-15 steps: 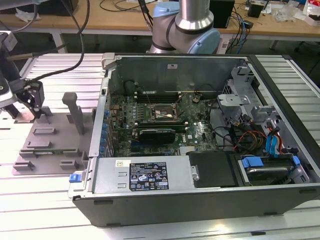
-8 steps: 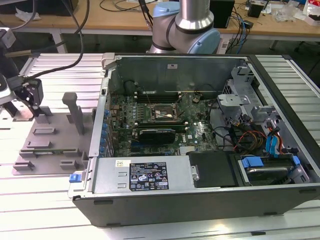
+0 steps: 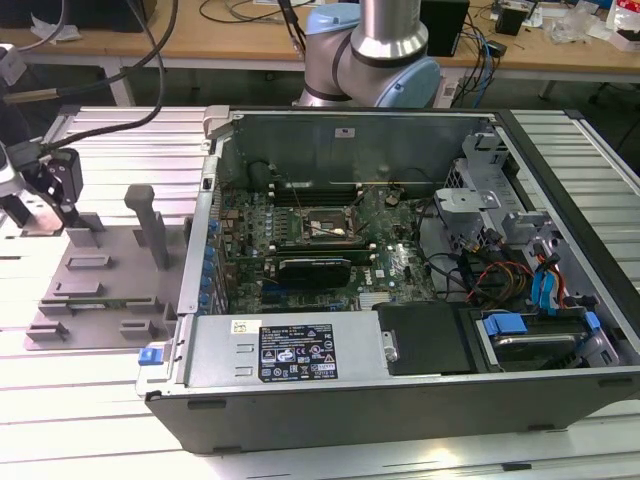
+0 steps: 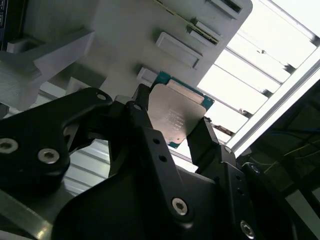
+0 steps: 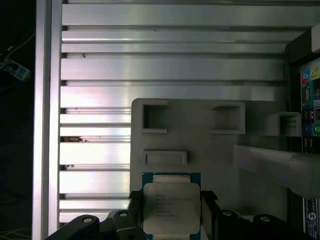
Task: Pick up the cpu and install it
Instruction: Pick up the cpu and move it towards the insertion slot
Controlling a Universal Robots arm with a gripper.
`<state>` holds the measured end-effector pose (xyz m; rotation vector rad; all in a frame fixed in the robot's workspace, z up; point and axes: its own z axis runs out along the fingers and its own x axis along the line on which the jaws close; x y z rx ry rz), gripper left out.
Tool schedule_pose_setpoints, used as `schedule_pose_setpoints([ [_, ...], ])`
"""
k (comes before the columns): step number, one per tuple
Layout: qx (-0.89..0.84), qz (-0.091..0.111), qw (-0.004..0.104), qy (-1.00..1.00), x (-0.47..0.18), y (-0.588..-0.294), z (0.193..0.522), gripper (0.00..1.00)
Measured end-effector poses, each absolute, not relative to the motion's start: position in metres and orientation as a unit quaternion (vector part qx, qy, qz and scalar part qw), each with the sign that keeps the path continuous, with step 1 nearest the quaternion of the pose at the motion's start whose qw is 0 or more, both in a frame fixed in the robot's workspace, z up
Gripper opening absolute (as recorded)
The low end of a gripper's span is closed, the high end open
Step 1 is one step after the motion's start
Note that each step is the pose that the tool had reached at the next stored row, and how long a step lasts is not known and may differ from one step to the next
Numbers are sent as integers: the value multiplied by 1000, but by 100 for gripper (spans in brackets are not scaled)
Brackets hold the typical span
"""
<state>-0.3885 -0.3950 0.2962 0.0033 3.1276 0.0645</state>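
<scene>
My gripper is black, the cpu silver-grey with a teal rim (faint dark print on top), the fixture pale grey, the table ribbed silver.

Robotics laboratory. An open desktop computer case with its motherboard exposed lies on a slatted aluminium table. A grey moulded fixture plate sits at nine o'clock of it and the base of a robot arm at twelve o'clock. Beyond, at twelve o'clock in the exterior view, runs a wooden workbench strewn with cables and small electronics.
</scene>
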Motion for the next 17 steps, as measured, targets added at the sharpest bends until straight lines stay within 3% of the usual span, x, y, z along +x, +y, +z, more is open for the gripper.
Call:
schedule_pose_setpoints([
  [17,1,21,7,1000,-388,-395,322,55],
])
